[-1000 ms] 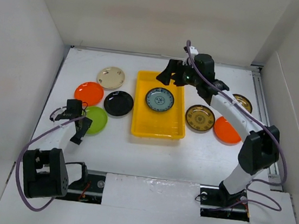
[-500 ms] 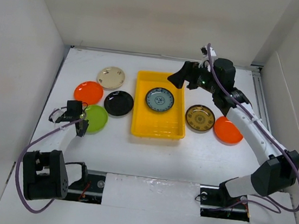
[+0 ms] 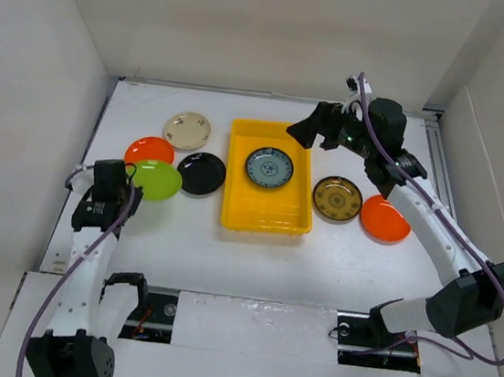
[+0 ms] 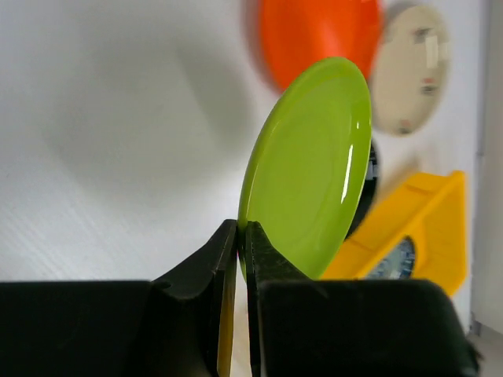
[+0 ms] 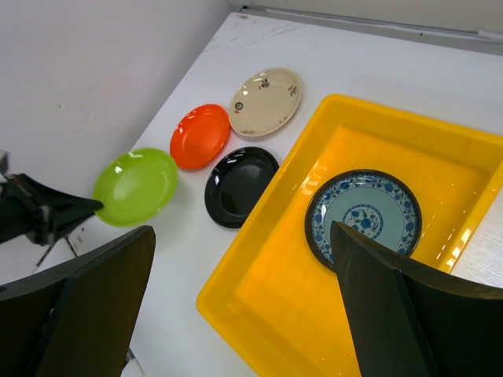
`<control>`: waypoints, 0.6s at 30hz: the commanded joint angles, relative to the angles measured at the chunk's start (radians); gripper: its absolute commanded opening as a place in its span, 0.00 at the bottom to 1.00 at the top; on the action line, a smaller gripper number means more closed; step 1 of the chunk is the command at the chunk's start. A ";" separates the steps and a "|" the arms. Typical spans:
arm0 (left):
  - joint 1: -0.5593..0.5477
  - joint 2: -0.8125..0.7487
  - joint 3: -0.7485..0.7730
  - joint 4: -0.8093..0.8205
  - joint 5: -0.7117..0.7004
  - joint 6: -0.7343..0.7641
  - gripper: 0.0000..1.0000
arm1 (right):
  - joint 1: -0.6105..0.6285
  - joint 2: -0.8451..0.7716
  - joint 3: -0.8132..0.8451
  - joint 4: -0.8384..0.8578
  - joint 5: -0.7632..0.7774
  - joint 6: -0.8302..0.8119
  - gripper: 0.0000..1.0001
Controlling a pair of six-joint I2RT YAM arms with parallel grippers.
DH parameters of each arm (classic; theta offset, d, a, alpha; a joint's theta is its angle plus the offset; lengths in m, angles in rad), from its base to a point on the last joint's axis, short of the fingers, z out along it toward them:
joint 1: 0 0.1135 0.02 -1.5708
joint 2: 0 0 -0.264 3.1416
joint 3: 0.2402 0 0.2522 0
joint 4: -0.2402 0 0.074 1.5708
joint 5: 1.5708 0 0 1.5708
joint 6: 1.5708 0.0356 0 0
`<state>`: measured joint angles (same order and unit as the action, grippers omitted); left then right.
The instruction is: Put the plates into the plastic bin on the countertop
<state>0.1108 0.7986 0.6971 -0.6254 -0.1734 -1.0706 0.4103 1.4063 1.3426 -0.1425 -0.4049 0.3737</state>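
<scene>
The lime green plate [image 3: 156, 180] hangs tilted above the countertop [image 3: 226, 250], its near rim pinched in my left gripper [image 3: 129, 188], which is shut on it. In the left wrist view the plate [image 4: 310, 173] rises edge-on from the closed jaws [image 4: 242, 236]. The yellow plastic bin [image 3: 266, 225] holds the teal-patterned plate [image 3: 268, 167]. My right gripper [image 3: 312, 132] hovers open and empty over the bin's far right corner. Lying on the countertop are a beige plate [image 3: 186, 130], an orange plate [image 3: 146, 149], a black plate [image 3: 200, 173], a gold-patterned plate [image 3: 337, 198] and another orange plate [image 3: 384, 219].
White walls close in the countertop on the left, back and right. The right wrist view looks down on the bin [image 5: 275, 290], the teal-patterned plate [image 5: 363, 217], the black plate [image 5: 240, 184] and the lime green plate [image 5: 135, 186].
My left gripper closed on the lime green plate's rim and raised it off the countertop, tilted. The right arm drew back to the right from above the bin.
</scene>
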 commanded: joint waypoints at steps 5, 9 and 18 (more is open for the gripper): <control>-0.002 0.014 0.168 0.211 0.154 0.216 0.00 | -0.079 -0.067 -0.026 0.047 -0.018 0.010 0.98; -0.002 0.186 0.154 0.513 0.475 0.290 0.00 | -0.139 -0.101 -0.060 0.014 0.001 0.010 0.99; -0.408 0.721 0.508 0.593 0.319 0.353 0.00 | -0.298 -0.285 -0.239 -0.063 0.224 0.077 0.99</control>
<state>-0.2489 1.4643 1.1061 -0.1368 0.1360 -0.7574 0.1474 1.1976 1.1454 -0.1997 -0.2615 0.4240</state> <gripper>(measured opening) 0.032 0.991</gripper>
